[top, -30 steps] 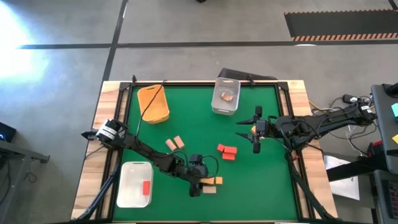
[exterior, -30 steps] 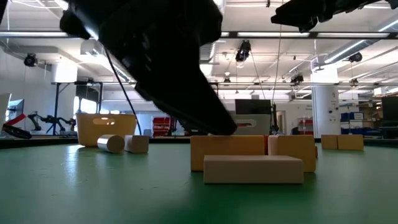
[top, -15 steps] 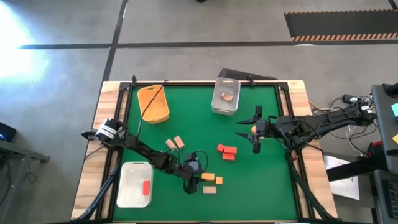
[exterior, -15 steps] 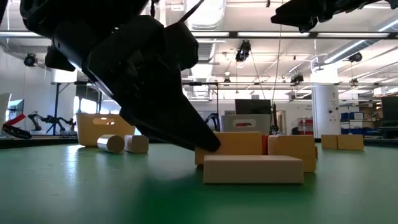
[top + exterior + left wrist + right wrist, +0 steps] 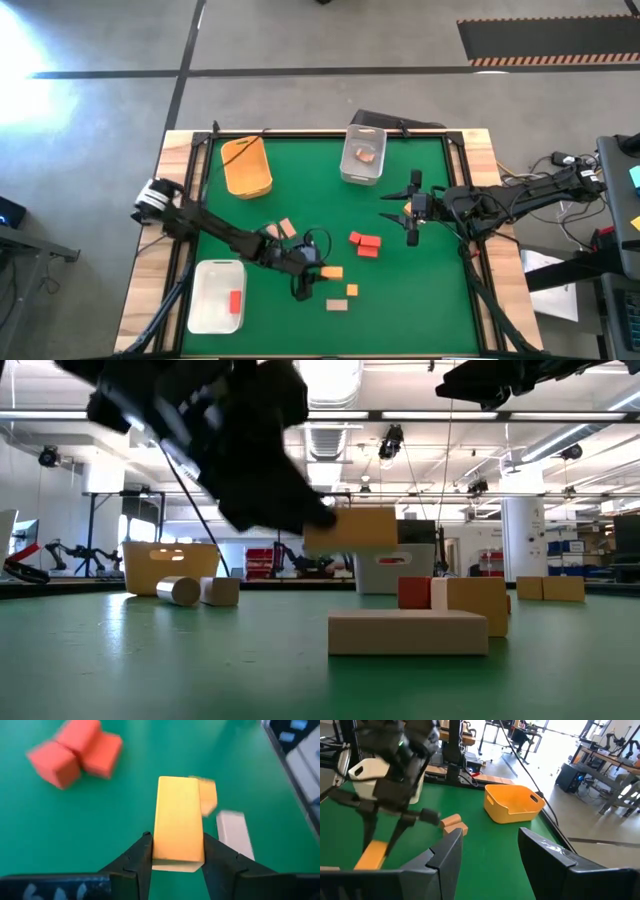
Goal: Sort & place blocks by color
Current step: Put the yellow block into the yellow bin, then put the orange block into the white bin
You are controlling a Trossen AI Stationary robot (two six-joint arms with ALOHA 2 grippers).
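Red blocks (image 5: 75, 750) blurred in left wrist view; clear bin (image 5: 362, 153) contents too small to identify.

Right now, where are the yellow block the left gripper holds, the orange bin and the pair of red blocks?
yellow block (image 5: 177, 820): left wrist view, middle of its top face.
left gripper (image 5: 175, 851): left wrist view, midway between its fingertips.
orange bin (image 5: 246, 166): high view, its inside floor.
red blocks (image 5: 365, 243): high view, where the two meet.

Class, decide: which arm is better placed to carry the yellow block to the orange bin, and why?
The left: its pincer already grips the yellow block, lifted clear of the table. The right pincer hangs open and empty, off to the side.
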